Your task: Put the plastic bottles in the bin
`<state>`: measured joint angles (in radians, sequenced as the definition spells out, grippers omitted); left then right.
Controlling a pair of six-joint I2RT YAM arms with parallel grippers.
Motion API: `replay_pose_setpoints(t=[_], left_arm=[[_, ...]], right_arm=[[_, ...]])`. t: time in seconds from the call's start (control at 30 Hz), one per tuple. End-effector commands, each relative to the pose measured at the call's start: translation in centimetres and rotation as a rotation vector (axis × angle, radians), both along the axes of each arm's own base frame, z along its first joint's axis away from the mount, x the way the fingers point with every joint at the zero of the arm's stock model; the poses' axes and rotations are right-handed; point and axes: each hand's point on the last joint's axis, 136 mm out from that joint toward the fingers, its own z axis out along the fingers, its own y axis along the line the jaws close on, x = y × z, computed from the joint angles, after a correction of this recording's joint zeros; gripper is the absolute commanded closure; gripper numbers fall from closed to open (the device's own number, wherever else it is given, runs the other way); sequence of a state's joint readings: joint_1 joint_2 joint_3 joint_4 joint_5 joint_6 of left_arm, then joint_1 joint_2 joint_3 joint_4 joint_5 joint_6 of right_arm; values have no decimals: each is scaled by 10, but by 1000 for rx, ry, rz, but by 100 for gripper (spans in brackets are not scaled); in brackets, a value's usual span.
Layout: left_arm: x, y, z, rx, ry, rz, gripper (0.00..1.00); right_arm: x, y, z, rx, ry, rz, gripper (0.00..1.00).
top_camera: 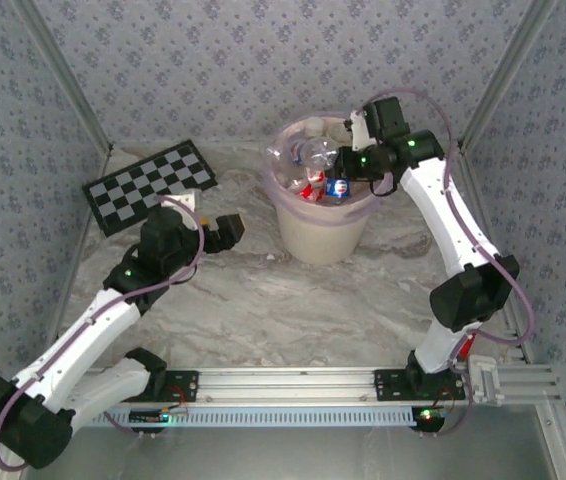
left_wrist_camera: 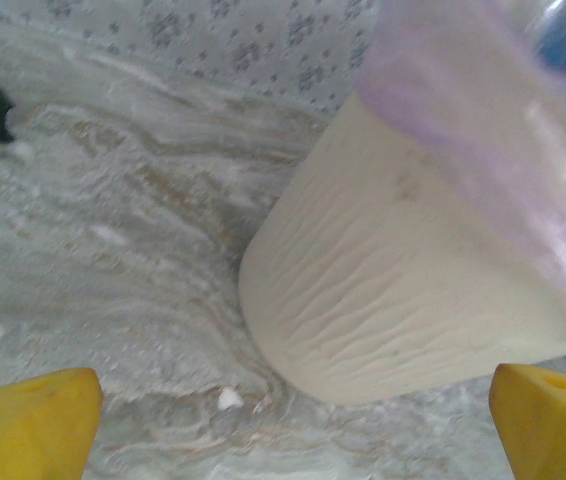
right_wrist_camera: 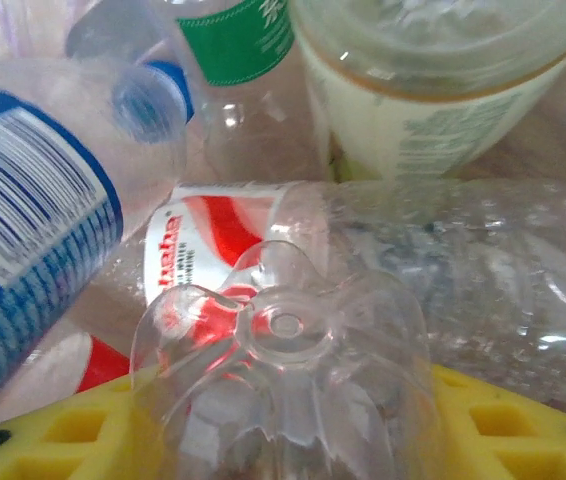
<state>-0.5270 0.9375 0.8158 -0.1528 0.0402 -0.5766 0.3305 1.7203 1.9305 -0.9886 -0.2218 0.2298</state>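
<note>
Marbled counter (top_camera: 263, 310), papered walls (top_camera: 213, 70). My right pincer (top_camera: 351, 165) above the bin (top_camera: 318, 235), grip on clear bottle (right_wrist_camera: 283, 350) uncertain; left pincer (top_camera: 228, 230) agape.

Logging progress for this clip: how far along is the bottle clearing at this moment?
Done: several bottles already lie in the bin. In hand: the right gripper holds a clear bottle between its fingers, over them. The left gripper is open and empty beside the bin. Left: dropping that bottle; every bottle I can see is in or over the bin.
</note>
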Motion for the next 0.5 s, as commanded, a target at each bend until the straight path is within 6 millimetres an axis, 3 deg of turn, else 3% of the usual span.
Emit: replay_pose_setpoints(t=[0.0, 0.1, 0.27, 0.37, 0.47], left_arm=[[8, -13, 41, -50, -82, -50, 1], [17, -22, 50, -60, -93, -70, 1], [28, -36, 68, -114, -111, -98, 1], [36, -46, 80, -146, -122, -117, 1], [42, -59, 87, -155, -126, -138, 1]], right_arm=[[-9, -28, 29, -97, -45, -41, 33], [-12, -42, 54, -124, -106, -54, 18], [-21, -54, 97, -120, -223, -61, 10], [-27, -43, 127, -65, -317, -27, 12], [-34, -11, 145, -13, -379, 56, 21]])
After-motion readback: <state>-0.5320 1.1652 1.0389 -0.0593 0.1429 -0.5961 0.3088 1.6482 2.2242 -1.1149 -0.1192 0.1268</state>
